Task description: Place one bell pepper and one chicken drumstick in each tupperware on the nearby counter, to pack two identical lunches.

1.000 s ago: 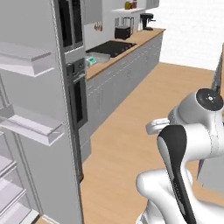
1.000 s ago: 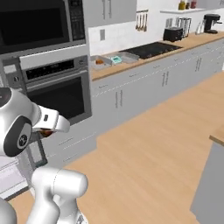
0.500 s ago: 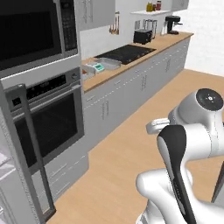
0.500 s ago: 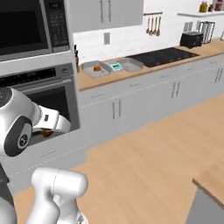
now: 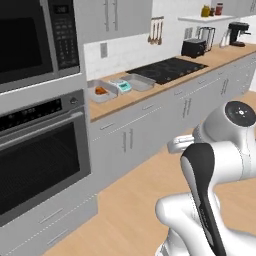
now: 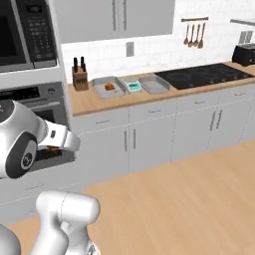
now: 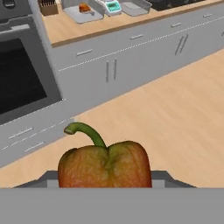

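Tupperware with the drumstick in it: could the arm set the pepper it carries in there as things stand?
Probably not yet. The tupperware sits far back on the counter, with open floor between it and the base. The end effector holds the bell pepper near the robot's body; nothing blocks the way.

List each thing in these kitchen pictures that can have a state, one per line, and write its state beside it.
Bell pepper: held at the end effector, stem up, above the floor.
Left tub: lidless, on the counter, with an orange-brown piece of food inside.
Right tub: lidless, looks empty.
Scale: sits between the tubs, nothing on it.
Oven: door shut.
Cabinet doors: shut.
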